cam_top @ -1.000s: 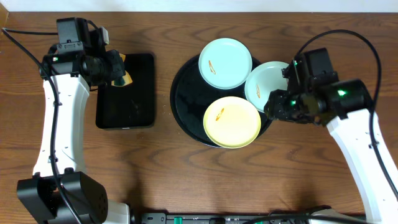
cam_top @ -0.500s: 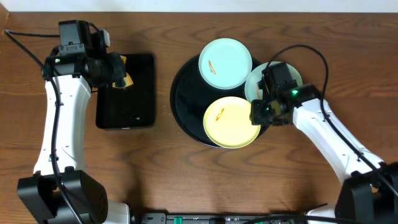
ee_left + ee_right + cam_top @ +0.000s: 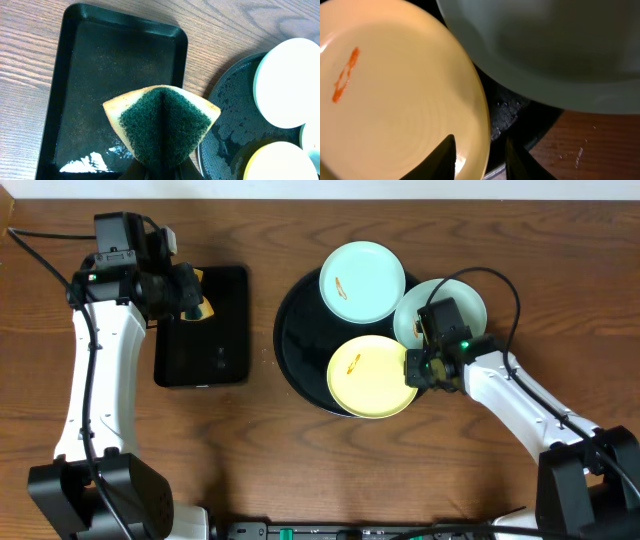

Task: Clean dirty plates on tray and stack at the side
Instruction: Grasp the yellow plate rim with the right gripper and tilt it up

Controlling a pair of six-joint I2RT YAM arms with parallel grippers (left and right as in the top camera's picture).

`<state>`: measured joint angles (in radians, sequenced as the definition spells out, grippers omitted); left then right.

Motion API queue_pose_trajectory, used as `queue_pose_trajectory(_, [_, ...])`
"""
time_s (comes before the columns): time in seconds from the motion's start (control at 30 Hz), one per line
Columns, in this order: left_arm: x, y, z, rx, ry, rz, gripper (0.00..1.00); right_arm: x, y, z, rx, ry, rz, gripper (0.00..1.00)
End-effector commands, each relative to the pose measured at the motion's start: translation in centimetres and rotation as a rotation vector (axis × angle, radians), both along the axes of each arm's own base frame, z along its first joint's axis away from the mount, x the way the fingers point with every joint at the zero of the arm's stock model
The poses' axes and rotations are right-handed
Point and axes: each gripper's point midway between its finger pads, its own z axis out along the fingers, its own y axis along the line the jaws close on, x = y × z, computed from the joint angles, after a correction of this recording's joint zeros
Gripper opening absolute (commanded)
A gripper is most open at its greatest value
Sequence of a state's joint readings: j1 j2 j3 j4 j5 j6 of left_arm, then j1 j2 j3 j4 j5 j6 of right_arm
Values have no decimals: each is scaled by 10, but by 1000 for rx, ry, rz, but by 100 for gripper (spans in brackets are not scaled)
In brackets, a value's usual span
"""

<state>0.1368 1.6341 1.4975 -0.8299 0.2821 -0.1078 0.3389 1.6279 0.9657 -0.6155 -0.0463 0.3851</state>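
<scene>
The round black tray point(image 3: 296, 330) holds a mint plate point(image 3: 362, 281) with an orange smear at the back and a yellow plate point(image 3: 372, 375) with an orange smear at the front. A second mint plate point(image 3: 445, 305) rests on the tray's right rim. My right gripper point(image 3: 414, 368) is open at the yellow plate's right edge. In the right wrist view its fingers point(image 3: 480, 160) straddle the rim of the yellow plate point(image 3: 395, 100), below the mint plate point(image 3: 545, 45). My left gripper point(image 3: 188, 294) is shut on a folded green-and-yellow sponge point(image 3: 162, 125) above the rectangular tray.
A smaller rectangular black tray point(image 3: 215, 345) lies left of the round tray; it also shows in the left wrist view point(image 3: 75, 60), wet and glossy. Bare wooden table lies to the right of the round tray and along the front.
My right arm has swung left and down from beside the tray to the yellow plate's right edge. The left arm and sponge have barely moved.
</scene>
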Motion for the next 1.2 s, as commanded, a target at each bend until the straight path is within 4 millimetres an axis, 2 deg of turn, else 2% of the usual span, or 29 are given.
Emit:
queue_pose_trajectory(0.0, [-3,2,6,8,-15,5,7,-10,-3,-14,-19,28,-31,27])
queue_pose_trajectory(0.17, [-3,2,6,8,-15,5,7,-11,-3,-15,-14,30,-50,20])
queue_pose_trajectory(0.4, [-3,2,6,8,-14,5,7,-10,-2,-22,-1,11,-63,19])
queue_pose_trajectory(0.57, [-3,2,6,8,-14,5,8,-10,-2,-22,-1,10,-63,8])
queue_pose_trajectory(0.7, [-3,2,6,12,-15,-1,7,-9,-1,-23,1,5,-61,12])
queue_pose_trajectory(0.87, [-3,2,5,13,-12,-5,8,-11,4,-23,33,14,-51,23])
queue_pose_trajectory(0.93, [-3,2,5,20,-14,-14,7,-11,4,-23,33,14,-51,23])
queue_pose_trajectory(1.03, [-3,2,5,20,-15,-14,7,-10,3,-23,26,10,-54,8])
queue_pose_trajectory(1.17, [-3,2,5,20,-15,-14,7,-9,3,-22,27,4,-54,6])
